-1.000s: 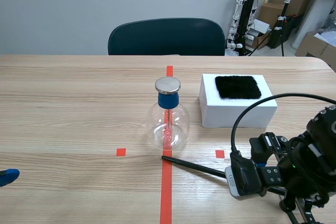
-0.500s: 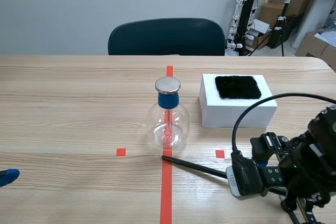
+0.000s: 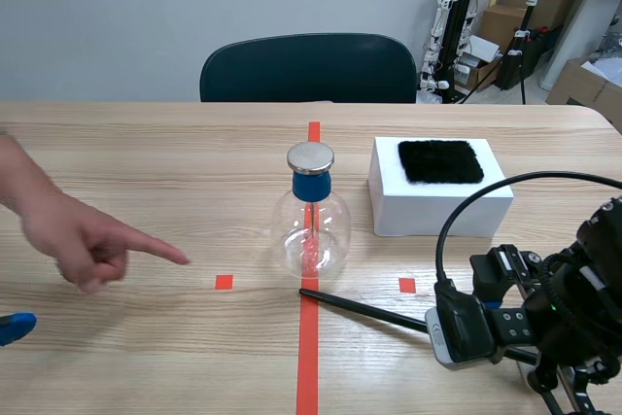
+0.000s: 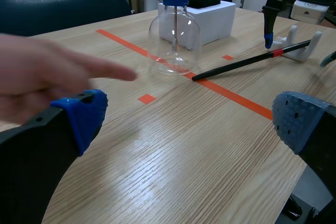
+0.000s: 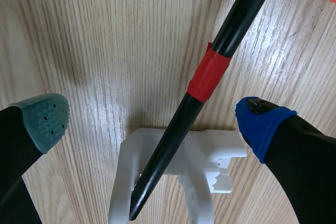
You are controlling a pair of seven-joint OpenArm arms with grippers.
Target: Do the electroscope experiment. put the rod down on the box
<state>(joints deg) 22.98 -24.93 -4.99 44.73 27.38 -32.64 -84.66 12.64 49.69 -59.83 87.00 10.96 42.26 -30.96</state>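
Wooden table [image 3: 146, 172] is holding everything. The white box [image 3: 437, 213] is sitting on my right side, with a black cloth [image 3: 440, 160] lying on top, I think as a soft spot for the rod. Just beside the box, the glass flask [image 3: 311, 230] is standing upright, so its metal cap is facing up.

A person's hand [image 3: 78, 240] is pointing over the table on my left side, and I cannot tell at what. My left gripper [image 4: 191, 116] is waiting low by that hand, fingers spread wide, holding nothing.

My right gripper [image 5: 152, 121] is hanging over the black rod [image 3: 355, 305], one finger on each side, not squeezing it yet. The rod is not on the box. Its back end is leaning in a small white stand [image 5: 210, 153], which is keeping it up off the wood so my fingers can get around it. Its tip is pointing at the flask. I am guessing its red band [image 5: 208, 74] is showing me where to grab.
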